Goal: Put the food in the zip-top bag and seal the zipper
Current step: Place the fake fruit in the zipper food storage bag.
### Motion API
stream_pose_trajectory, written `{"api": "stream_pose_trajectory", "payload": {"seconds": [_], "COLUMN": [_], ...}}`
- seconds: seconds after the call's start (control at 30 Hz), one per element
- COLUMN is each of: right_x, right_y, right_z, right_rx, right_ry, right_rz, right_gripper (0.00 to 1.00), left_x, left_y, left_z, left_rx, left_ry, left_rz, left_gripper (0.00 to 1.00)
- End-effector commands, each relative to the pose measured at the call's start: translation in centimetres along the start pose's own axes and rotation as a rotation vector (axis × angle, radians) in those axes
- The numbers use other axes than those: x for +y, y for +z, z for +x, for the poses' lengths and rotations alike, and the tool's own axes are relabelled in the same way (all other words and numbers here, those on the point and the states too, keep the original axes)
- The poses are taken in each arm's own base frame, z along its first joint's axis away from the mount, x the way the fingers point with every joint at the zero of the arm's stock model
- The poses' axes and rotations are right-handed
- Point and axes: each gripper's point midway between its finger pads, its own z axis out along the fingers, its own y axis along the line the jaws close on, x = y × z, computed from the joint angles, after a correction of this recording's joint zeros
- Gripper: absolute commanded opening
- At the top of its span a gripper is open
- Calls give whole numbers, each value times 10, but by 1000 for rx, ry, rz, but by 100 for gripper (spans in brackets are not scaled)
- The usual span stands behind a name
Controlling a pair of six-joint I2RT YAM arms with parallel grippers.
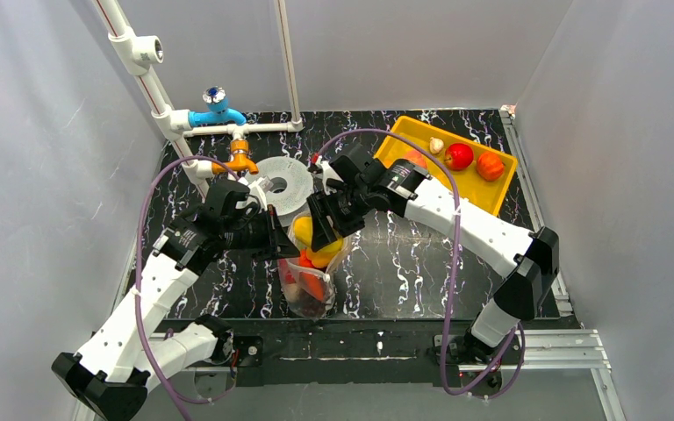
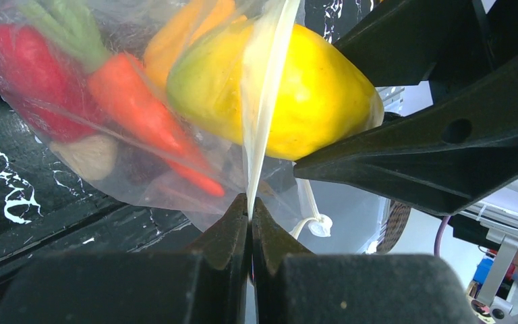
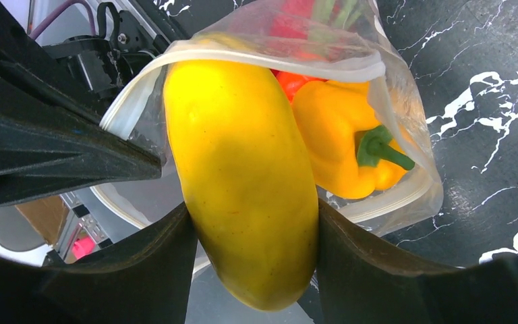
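The clear zip-top bag (image 1: 311, 276) stands at the table's near middle with its mouth open. It holds a carrot (image 2: 141, 115), a red pepper (image 2: 27, 67) and a yellow pepper (image 3: 347, 145). My left gripper (image 1: 276, 235) is shut on the bag's mouth edge, pinching the pale zipper strip (image 2: 263, 101) between its fingertips (image 2: 250, 206). My right gripper (image 1: 326, 230) is shut on a long yellow fruit (image 3: 243, 175). It holds the fruit partway through the bag's mouth, with the far end inside. The right gripper's fingers (image 3: 254, 208) grip the fruit's near end.
A yellow tray (image 1: 502, 184) at the back right holds a red apple (image 1: 459, 156), an orange fruit (image 1: 490, 165) and a pale garlic (image 1: 437, 145). A grey ring spool (image 1: 279, 184) lies just behind the bag. A white pipe frame (image 1: 154, 92) with blue and orange fittings stands at the back left.
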Motion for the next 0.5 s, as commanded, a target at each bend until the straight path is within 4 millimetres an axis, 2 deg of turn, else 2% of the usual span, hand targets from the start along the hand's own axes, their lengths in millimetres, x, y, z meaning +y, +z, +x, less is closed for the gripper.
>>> {"api": "stream_pose_trajectory", "payload": {"seconds": [0.0, 0.33, 0.47], "right_x": [19, 18, 24], "right_y": [-5, -3, -7], "right_z": [-16, -12, -9], "right_rx": [-43, -35, -36], "right_ry": [-23, -11, -17], "right_rz": [-55, -61, -93], "right_gripper": [55, 79, 81], "left_x": [-11, -9, -8], "left_y": [-8, -7, -6], "left_z": [3, 5, 5], "left_rx": [0, 2, 4], "left_ry": [17, 18, 16], "left_rz": [55, 51, 45], "left_gripper": [0, 0, 0]}}
